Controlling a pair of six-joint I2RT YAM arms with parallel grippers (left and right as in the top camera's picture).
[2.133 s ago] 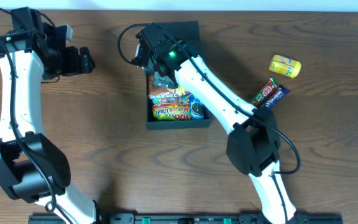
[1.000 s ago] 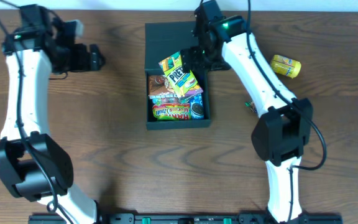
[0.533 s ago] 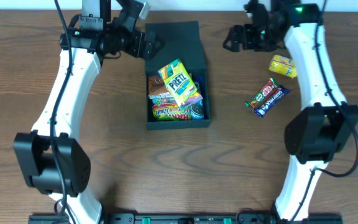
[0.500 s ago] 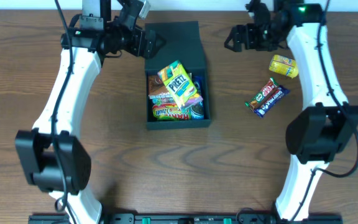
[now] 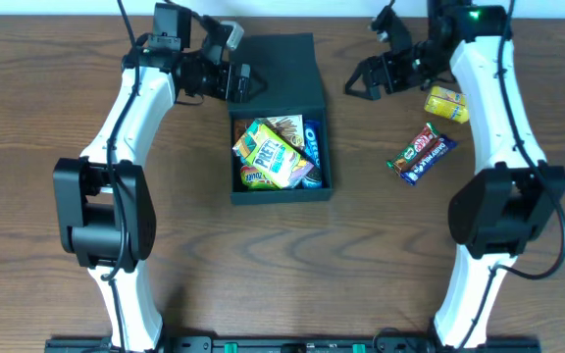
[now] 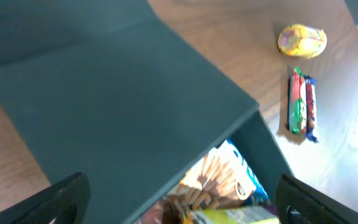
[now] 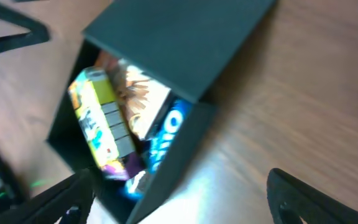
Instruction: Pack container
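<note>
**Two spread grippers flank the open container**

Overhead: the container [image 5: 278, 193] sits on the counter [image 5: 165, 255] between the arms, with its lid [image 5: 278, 69] laid back toward the far edge. The left gripper [image 5: 238, 83] is at the lid's left edge with its jaws spread. It has dropped slightly since half a second ago, and I cannot tell whether it touches the lid. The right gripper [image 5: 361, 83], also spread, hangs apart to the right of the lid, lower than before. The green packet [image 5: 271, 152], which leaned up out of the container then, now lies flatter inside, beside a blue packet [image 5: 312, 137]. The yellow packet [image 5: 449, 103] and the bars [image 5: 422, 152] lie unmoved on the counter to the right.

Left wrist: the fingers [image 6: 61, 196] stand wide apart. The lid fills the middle, with snacks under its edge and the yellow packet and bars beyond.

Right wrist: the fingers [image 7: 303, 186] are wide apart above the container, whose green and blue packets show below the lid.
</note>
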